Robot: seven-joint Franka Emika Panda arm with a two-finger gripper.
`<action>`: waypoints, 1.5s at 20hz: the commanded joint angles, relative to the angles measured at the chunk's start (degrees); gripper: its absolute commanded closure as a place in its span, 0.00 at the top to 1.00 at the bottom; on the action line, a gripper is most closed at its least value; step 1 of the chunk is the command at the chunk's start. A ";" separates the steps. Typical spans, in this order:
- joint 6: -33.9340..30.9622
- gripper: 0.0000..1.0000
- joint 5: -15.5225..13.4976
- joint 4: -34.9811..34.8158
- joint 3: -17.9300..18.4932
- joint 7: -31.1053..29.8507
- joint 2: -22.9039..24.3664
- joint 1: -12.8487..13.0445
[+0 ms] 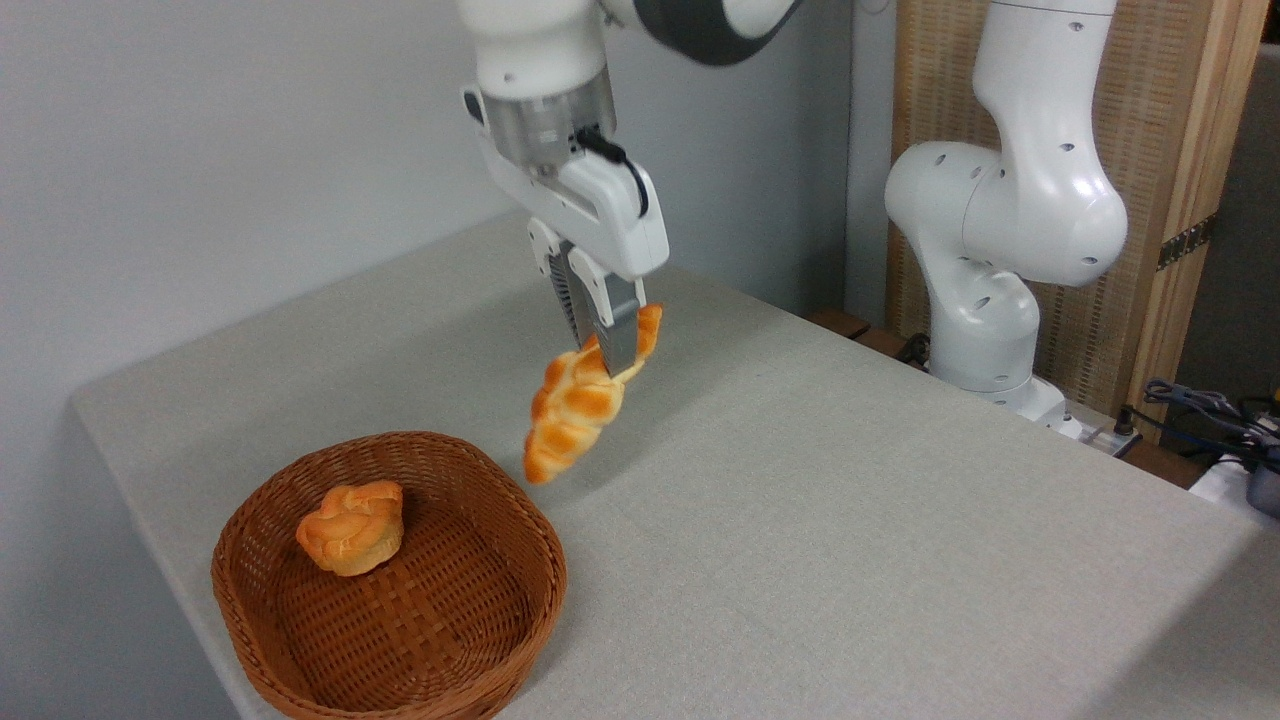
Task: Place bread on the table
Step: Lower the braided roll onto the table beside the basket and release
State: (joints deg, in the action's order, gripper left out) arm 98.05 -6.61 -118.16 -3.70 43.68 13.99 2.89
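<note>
Your hand (603,340) grips the bread (580,405), which hangs tilted above the tabletop (850,500). A basket (450,640) sits near left.

- No text, label, brand, number or sign can be read anywhere in the picture.
- The white robot arm (1010,200) shows only small dark dots on its casing, not lettering.
</note>
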 commanded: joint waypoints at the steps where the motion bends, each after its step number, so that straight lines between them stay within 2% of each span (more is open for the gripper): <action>1: -0.22 0.33 -0.43 -2.16 -0.16 -1.32 -0.89 1.32; 2: 0.04 0.35 -0.43 -2.16 -0.25 -1.32 -1.50 1.50; 4: 1.26 0.47 -0.34 -2.16 -0.25 -1.15 -2.30 2.90; 8: 5.74 0.75 2.12 -2.07 -0.60 0.17 -2.65 3.78; 10: 5.93 0.89 3.00 -2.07 -1.04 0.26 -3.44 4.05; 12: 5.93 0.96 3.09 -2.16 -1.74 0.26 -3.88 4.40; 20: 5.58 1.00 3.26 -2.16 -1.74 4.12 -3.97 4.40; 22: 5.05 1.00 5.45 -2.16 -1.74 5.09 -4.15 4.40; 30: 3.99 1.00 5.81 -1.37 -1.57 4.83 -4.24 4.93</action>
State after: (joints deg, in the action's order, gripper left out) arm 102.90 -1.56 -120.40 -5.70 48.13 9.50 7.42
